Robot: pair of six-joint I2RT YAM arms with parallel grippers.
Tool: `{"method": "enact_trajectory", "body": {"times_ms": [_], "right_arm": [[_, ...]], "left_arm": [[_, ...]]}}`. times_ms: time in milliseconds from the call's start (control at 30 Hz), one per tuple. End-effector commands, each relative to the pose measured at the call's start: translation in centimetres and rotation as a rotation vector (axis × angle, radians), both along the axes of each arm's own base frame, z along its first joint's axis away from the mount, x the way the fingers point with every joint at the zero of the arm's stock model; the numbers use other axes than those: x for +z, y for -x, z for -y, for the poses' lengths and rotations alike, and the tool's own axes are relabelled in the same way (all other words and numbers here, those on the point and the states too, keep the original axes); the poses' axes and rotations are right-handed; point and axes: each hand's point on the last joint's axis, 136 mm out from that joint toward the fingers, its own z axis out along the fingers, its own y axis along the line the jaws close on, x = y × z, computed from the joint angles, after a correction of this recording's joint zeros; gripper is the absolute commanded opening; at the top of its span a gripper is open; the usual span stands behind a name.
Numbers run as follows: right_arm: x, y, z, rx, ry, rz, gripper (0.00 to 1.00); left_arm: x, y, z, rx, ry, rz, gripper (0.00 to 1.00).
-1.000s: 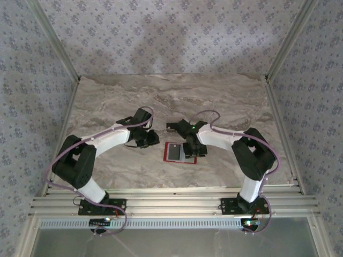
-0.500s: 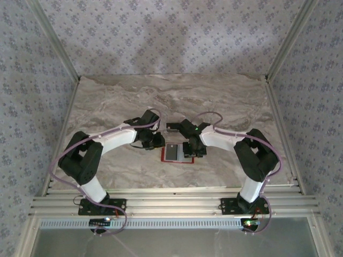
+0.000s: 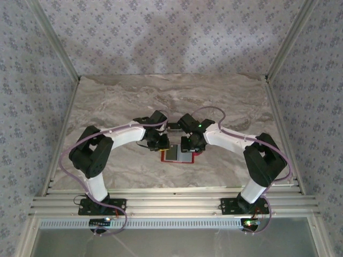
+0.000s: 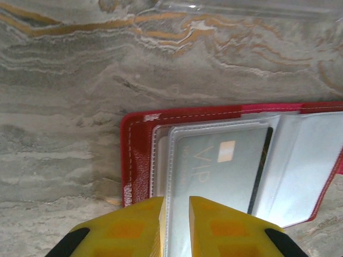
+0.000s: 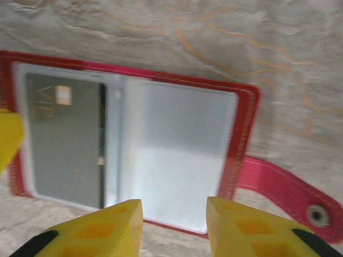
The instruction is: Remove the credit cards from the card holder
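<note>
1. We find the card holder (image 3: pixel 180 155) lying open and flat on the worktop (image 3: pixel 107 107). It sits about midway between the left and right edges, nearer the front edge than the back.
2. We see one credit card (image 4: pixel 220 171) inside it. The card is dark grey, marked "VIP", and carries a small pale chip. It sits in the clear pocket (image 4: pixel 170 160) on the left half of the card holder.
3. The right half shows a pale whitish pocket face (image 5: pixel 177 144) edged in red.
4. The snap tab (image 5: pixel 284 187) extends from the right side of the card holder and lies flat on the worktop, its metal stud facing up.
5. The left gripper (image 4: pixel 176 206) stands at the card side.
   - Its yellow fingers (image 4: pixel 134 227) are nearly together, with a narrow slit between them.
   - The outer edge of the clear pocket runs into that slit.
   - We cannot tell whether the pocket edge is pinched.
6. The right gripper (image 5: pixel 174 209) stands at the pale half.
   - Its fingers (image 5: pixel 107 227) are apart, and the red border of the card holder runs across below the gap.
   - We cannot tell whether the tips touch the card holder.
</note>
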Motion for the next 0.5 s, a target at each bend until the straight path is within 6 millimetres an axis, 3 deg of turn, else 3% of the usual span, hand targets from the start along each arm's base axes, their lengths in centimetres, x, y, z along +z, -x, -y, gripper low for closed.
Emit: {"method": "enact_trajectory", "body": {"times_ms": [0, 233, 467], "right_arm": [[0.6, -0.7, -2.8, 0.009, -0.152, -0.012, 0.37], [-0.4, -1.1, -5.3, 0.001, -0.28, -0.062, 0.33], [-2.0, -1.1, -5.8, 0.003, -0.282, -0.097, 0.29]], "left_arm": [[-0.4, 0.4, -0.2, -0.025, -0.031, -0.018, 0.19], [-1.8, 0.8, -1.0, -0.018, -0.073, -0.039, 0.18], [-2.2, 1.4, -1.5, -0.016, -0.086, -0.054, 0.17]]}}
